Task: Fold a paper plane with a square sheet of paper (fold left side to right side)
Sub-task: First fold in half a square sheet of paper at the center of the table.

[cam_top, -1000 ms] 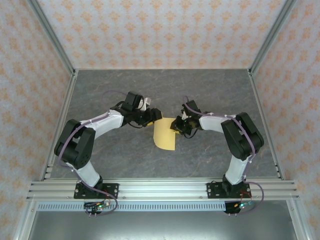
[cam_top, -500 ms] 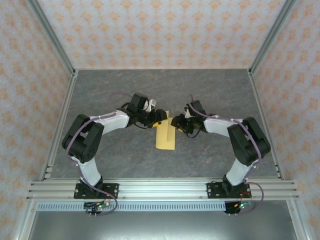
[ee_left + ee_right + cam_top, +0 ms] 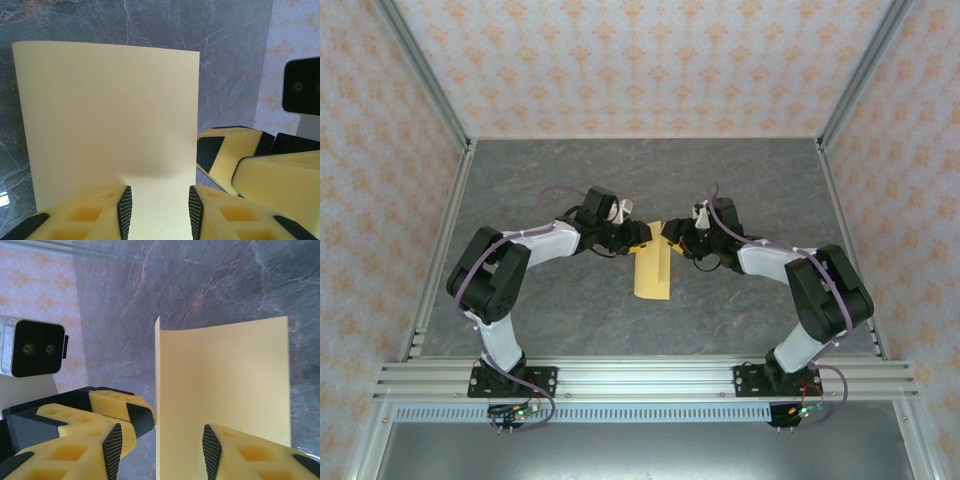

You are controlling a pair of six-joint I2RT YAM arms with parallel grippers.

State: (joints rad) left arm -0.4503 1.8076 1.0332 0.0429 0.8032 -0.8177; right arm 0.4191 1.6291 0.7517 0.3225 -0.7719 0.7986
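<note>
You see the square sheet of paper on the middle of the grey tabletop, and both grippers meet at its far end. In the top view the left gripper comes to that end from the left and the right gripper from the right. The two are just beside each other, with the paper's far edge between them.

From above, the paper looks like a narrow rectangle with its long side running from far to near. A darker line runs along its length, and you cannot tell from there if it is a crease or a raised flap.

In the left wrist view the fingertips stand apart with a moderate gap. The flat yellow paper passes through this gap, so the jaws are not pressed on it. The right wrist view shows the same: its fingertips are spread rather wide and the sheet lies between them. Its left edge stands up as a thin vertical line.

The paper is plain, matt, pale yellow-orange, with straight edges and sharp corners. The fingers are yellow blocks with square hollows and black ribbed pads. The tabletop has a grey marbled pattern with light veins.
</note>
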